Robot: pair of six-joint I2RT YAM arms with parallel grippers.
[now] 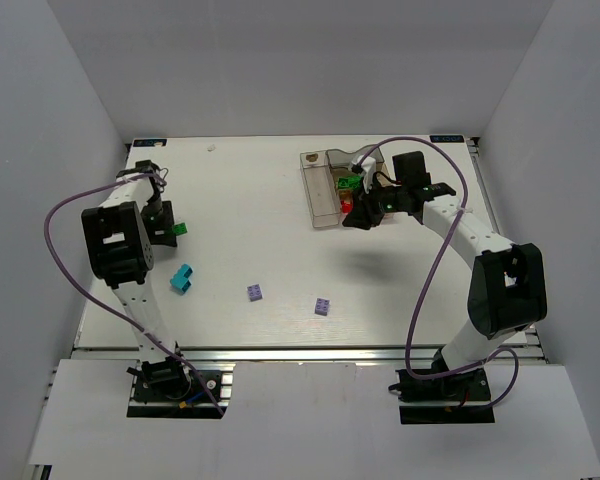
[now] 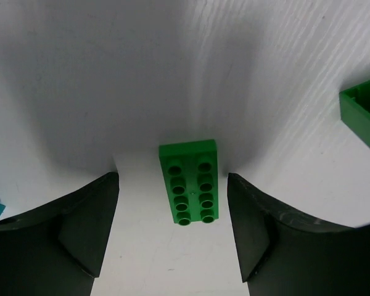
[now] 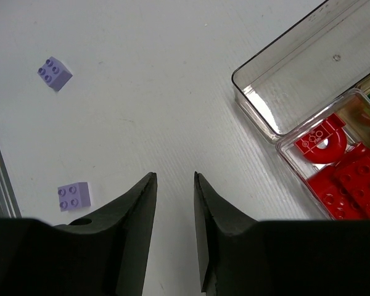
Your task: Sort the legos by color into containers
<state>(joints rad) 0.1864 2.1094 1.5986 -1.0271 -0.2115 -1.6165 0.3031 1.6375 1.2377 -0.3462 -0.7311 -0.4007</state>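
Roughly counted, two lilac legos [image 3: 54,73] lie on the worktop [image 1: 260,190] well apart from the containers [image 3: 259,105], where several red legos [image 3: 336,179] fill one compartment. Far left of the containers, one green lego [image 2: 189,183] lies untouched between the wide-apart fingers of the left pincer [image 2: 172,185], with a second green lego [image 2: 365,118] nearby. The right pincer [image 3: 174,179] is slightly parted and empty.

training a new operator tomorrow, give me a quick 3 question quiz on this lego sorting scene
1. True or false: the left gripper is shut on the green brick.
2. How many lilac bricks lie loose on the table?
3. The short compartment closest to the table's near edge holds: A red, B teal, C lilac.
Key: 1 false, open around it; 2 two; 3 A.
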